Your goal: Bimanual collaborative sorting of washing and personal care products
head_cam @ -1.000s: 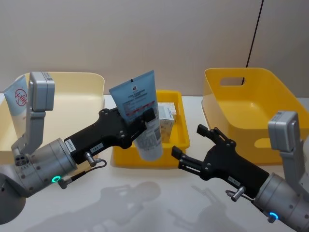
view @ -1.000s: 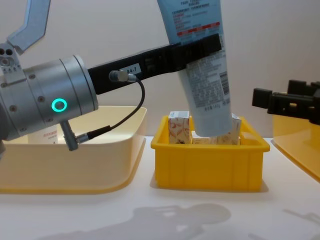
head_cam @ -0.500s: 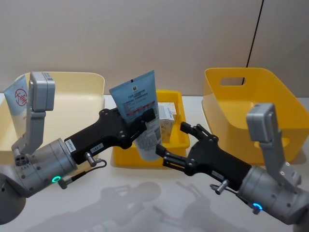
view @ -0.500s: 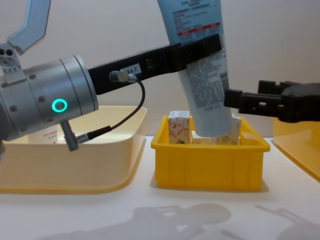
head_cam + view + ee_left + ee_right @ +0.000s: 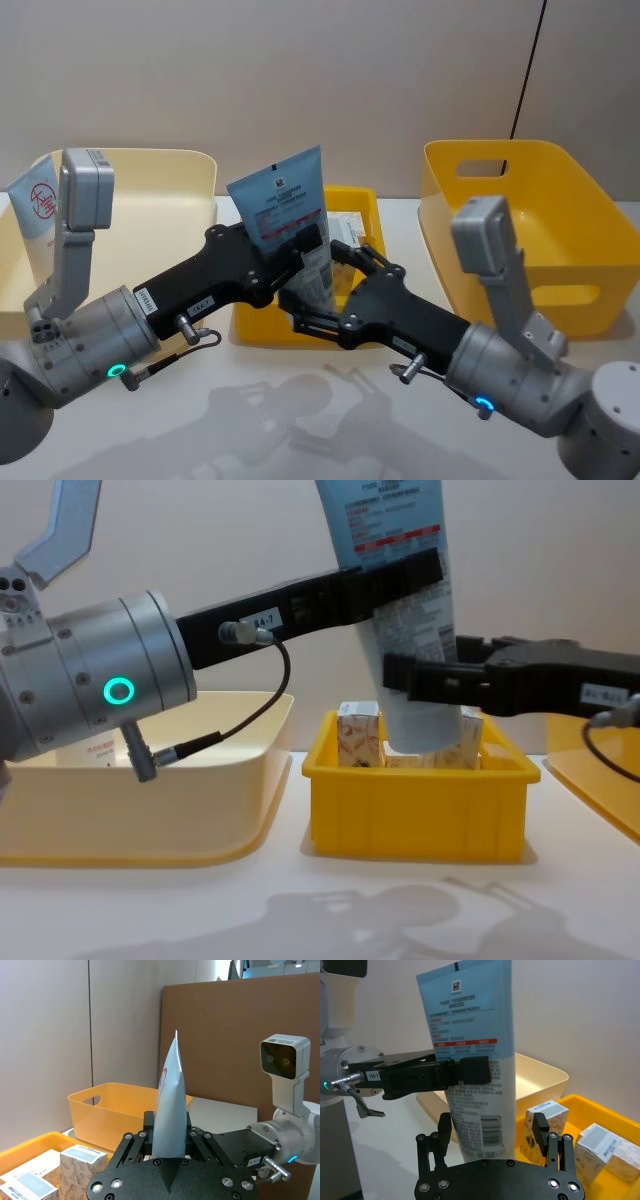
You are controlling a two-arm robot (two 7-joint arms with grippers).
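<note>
Versus a second ago, the right gripper [image 5: 313, 284] had swung in from the right of the small yellow bin [image 5: 371, 203] toward the robot's left, up to the pale-blue tube [image 5: 283, 203]. The left gripper [image 5: 303, 243] and the tube had not shifted.

The left gripper was clenched on the tube's middle, just under the red band, and held it near upright, sealed end up, lower end in the air on the robot's side of the small yellow bin.

The right gripper was spread wide. In the right wrist view its fingers [image 5: 540, 1133] stood one on each side of the tube's lower body, below the left gripper's hold. We saw a clear gap on one side. On the other side we could not tell whether the finger touched.
</note>
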